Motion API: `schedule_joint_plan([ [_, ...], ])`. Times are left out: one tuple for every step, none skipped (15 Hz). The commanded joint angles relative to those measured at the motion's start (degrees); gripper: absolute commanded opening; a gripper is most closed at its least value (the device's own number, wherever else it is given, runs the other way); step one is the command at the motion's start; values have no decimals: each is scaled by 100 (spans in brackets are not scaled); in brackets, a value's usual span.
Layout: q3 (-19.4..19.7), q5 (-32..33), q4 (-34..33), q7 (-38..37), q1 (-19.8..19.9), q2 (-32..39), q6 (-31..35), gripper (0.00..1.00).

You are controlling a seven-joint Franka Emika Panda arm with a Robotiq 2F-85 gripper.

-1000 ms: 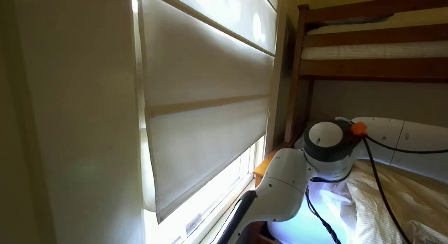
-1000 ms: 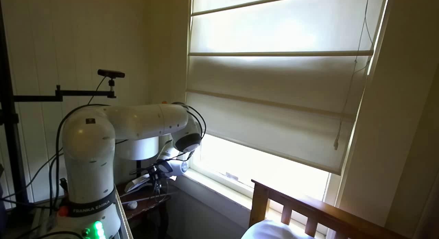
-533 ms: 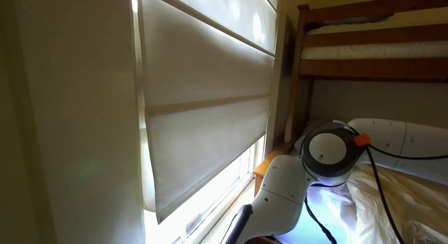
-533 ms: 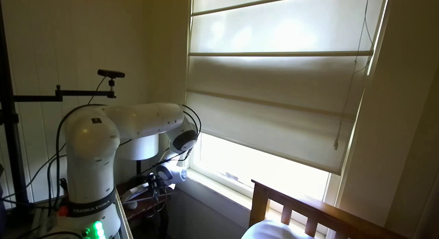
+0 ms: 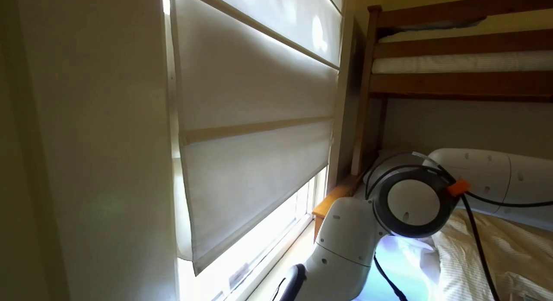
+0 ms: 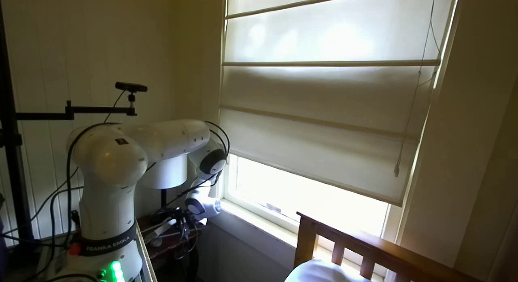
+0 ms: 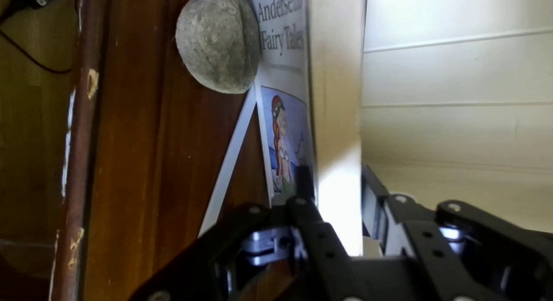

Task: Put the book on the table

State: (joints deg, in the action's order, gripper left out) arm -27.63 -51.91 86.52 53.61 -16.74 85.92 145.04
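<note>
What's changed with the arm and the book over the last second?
In an exterior view the arm's round joint has shifted down and right; the end effector has come down with the book toward the table. The book lies between the jaws; I can't tell whether the grip has loosened. The stone, lamp and blind stayed put.

From my remote seat I see a bedroom in a home. In an exterior view I have a wooden bunk bed [image 5: 460, 83] and rumpled bedding [image 5: 514, 247]; a fabric blind [image 6: 323, 92] hangs in both exterior views, and my wrist view shows a fairy-tale book [image 7: 285, 91]
</note>
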Motion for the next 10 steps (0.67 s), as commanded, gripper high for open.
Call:
schedule_joint_plan([
  [273,-270,-323,-217,-352,0,-357,62],
  [318,-288,-362,-264,-396,0,-422,68],
  [360,-316,-392,-306,-438,0,-463,76],
  [372,-315,-402,-355,-460,0,-441,82],
  [355,-282,-393,-399,-465,0,-357,90],
  [303,-205,-354,-467,-446,0,-199,97],
  [287,-212,-236,-530,-460,-79,-26,99],
  [150,-14,-79,-744,-369,-123,362,100],
  [129,-23,29,-837,-394,-192,682,100],
  [103,-67,185,-963,-459,-294,1229,100],
])
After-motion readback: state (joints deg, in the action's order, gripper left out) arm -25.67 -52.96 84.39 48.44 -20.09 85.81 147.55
